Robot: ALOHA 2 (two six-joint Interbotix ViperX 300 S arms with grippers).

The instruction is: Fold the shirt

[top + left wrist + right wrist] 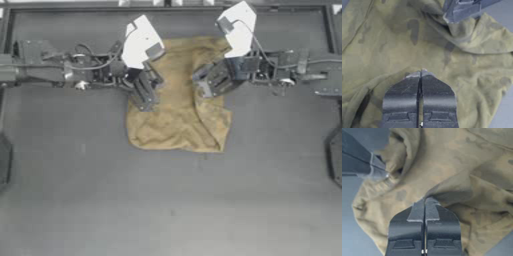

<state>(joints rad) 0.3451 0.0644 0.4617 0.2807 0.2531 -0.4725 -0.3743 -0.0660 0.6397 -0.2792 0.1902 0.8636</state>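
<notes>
The table's [167,210] near half is bare and dark. Past that, just above the middle & running toward 12 o'clock, lies the shirt [175,117], tan & partly folded into a broad patch. The left gripper [144,100] sits at the shirt's 9 o'clock edge, jaws squeezed tight on the cloth. The right gripper [206,86] sits at about 2 o'clock, jaws also pinched on a fold. Both arms reach in from the far side corners.
</notes>
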